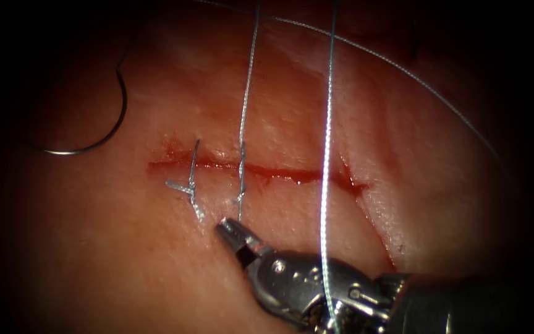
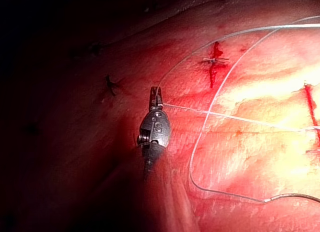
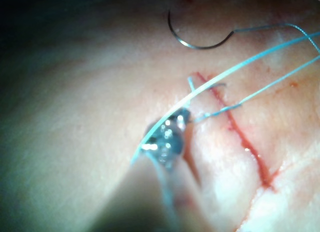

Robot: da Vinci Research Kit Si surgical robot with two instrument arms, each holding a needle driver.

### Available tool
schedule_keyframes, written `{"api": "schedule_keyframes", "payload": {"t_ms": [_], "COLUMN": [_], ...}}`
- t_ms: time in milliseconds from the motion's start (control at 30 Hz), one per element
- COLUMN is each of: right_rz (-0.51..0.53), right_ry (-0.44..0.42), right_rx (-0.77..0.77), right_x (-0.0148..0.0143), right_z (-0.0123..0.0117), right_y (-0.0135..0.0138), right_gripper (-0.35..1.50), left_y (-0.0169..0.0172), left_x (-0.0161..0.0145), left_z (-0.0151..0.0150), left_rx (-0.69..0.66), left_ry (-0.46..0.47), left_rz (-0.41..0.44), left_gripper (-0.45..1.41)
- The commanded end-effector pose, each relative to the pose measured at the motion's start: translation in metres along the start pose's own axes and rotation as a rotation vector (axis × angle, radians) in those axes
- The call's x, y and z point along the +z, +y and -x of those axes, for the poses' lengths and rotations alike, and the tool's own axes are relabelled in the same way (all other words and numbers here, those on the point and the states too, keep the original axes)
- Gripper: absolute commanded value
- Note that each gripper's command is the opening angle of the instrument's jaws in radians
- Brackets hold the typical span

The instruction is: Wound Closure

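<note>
We see the right tool (image 1: 228, 227) with jaws closed on the thread (image 1: 240, 204) just below the cut (image 1: 261, 171). The needle (image 1: 103, 124) lies free on the tissue (image 1: 434, 204), well left of the cut.

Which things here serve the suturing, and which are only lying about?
In use: pale thread, gripped by left tool and right tool; red cut in pink tissue.
Lying about: dark curved needle, unheld on tissue left of cut; finished stitch's cut ends.
</note>
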State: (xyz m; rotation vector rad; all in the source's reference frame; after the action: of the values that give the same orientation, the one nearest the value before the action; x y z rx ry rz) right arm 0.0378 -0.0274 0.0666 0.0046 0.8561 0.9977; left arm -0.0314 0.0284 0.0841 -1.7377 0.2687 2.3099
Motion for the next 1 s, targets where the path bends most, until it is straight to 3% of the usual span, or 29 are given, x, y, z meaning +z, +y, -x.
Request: {"api": "schedule_keyframes", "payload": {"t_ms": [33, 200, 600, 1000], "right_rz": [-0.007, -0.017, -0.064, -0.085], "right_ry": [0.0, -0.004, -0.02, -0.029], "right_rx": [0.0, -0.003, -0.031, -0.054], "right_x": [0.0003, -0.0001, -0.0013, -0.0021], "right_z": [0.0004, 0.0005, 0.0015, 0.0021], "right_y": [-0.0009, -0.0016, -0.0041, -0.0049], "right_gripper": [-0.35, -0.35, -0.35, -0.35], "left_y": [-0.0005, -0.0012, -0.0012, -0.001], "left_x": [0.001, 0.0018, 0.0023, 0.0036], "left_z": [0.0004, 0.0003, 0.0002, 0.0002], "left_rx": [0.008, 0.027, 0.073, 0.092], "left_ry": [0.001, -0.022, -0.03, -0.054], "left_rz": [-0.006, -0.046, -0.055, -0.066], "left_gripper": [-0.45, -0.45, -0.45, -0.45]}}
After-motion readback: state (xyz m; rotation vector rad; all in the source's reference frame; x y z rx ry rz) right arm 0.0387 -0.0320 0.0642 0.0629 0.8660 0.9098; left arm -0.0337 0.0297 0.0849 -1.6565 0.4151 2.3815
